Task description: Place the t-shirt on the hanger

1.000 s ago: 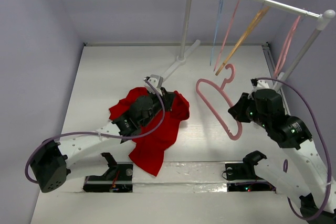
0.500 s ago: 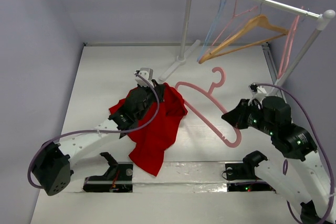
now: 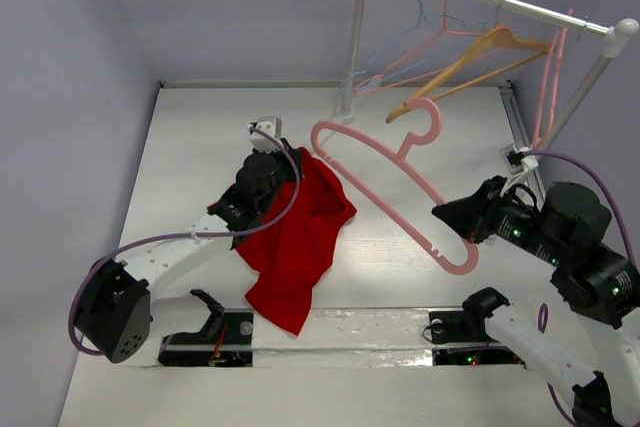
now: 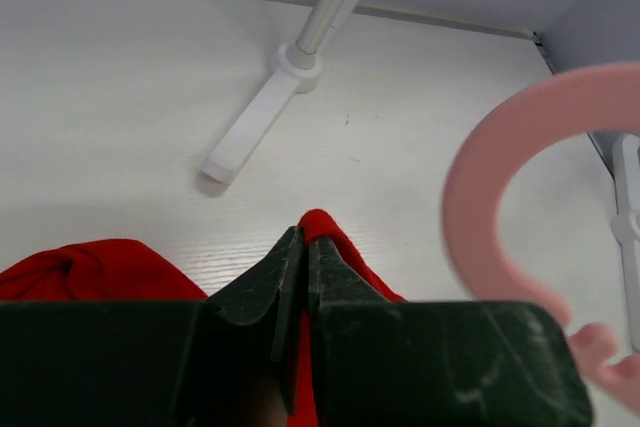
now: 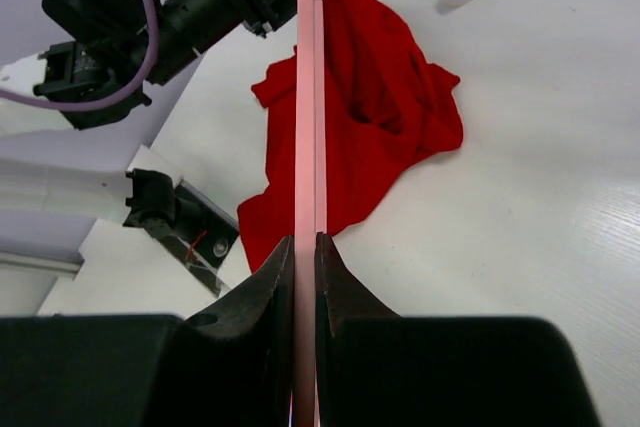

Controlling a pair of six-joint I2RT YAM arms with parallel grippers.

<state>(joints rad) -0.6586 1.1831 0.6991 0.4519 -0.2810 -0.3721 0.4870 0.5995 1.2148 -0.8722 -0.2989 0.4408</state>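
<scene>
Red cloth of the t-shirt point(image 3: 300, 237) is pinched in the left gripper point(image 4: 305, 242), whose jaws are pressed together on a raised fold. The rest of the shirt hangs below and behind the gripper, down to the table point(image 3: 200, 147). The right gripper point(image 5: 305, 247) is clamped on the hanger point(image 5: 305, 97), which it holds off the table. The hanger reaches away from this gripper, and its far end is just beside the left gripper.

Both things are grasped, so pickup looks done. Nothing is threaded yet: no hanger arm sits inside the shirt. The cloth is bunched and I cannot make out the neck opening, which may hinder insertion.

Beyond both grippers stands the rack point(image 3: 352, 37). Its orange-tan hanger point(image 3: 450, 72) hangs near the held hanger's hook and could snag it.
</scene>
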